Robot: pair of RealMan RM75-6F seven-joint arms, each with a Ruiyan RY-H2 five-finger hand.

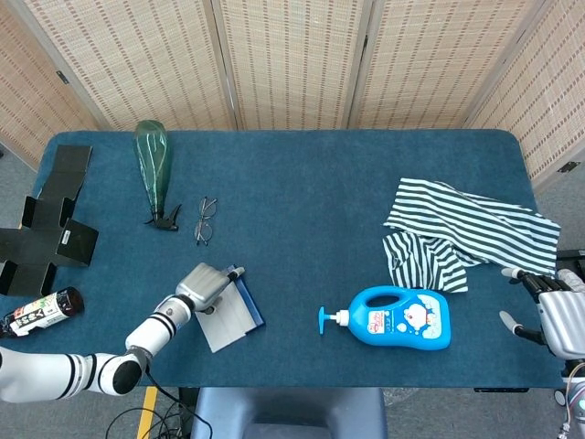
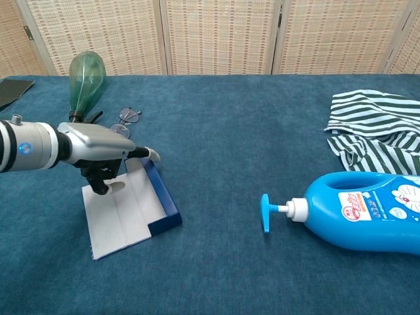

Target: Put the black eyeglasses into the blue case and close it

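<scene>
At the left edge of the table (image 1: 302, 165) a black folded stand (image 1: 50, 219) hangs partly over the side, with a dark bottle (image 1: 37, 314) lying just below it near the front-left corner. Further in, toward the back-left corner, a green glass bottle (image 1: 154, 165) lies on its side with its neck toward the front, and the black eyeglasses (image 1: 205, 220) rest on the cloth just beside that neck, apart from everything else. Nearer the front edge lies the blue case (image 2: 128, 207), open, its pale inside facing up and its blue wall raised along the right side. The left hand (image 2: 98, 152) hovers over the case's far end, palm down, fingers (image 2: 149, 154) stretched out over the blue wall and the thumb reaching down to the pale lining; it grips nothing that the views show. Toward the front right, a blue pump bottle (image 1: 398, 318) lies on its side with the nozzle pointing left. Behind it, near the right edge, a striped cloth (image 1: 466, 233) is crumpled on the table. Off the front-right corner the right hand (image 1: 553, 315) hangs with its fingers spread and nothing in them.
</scene>
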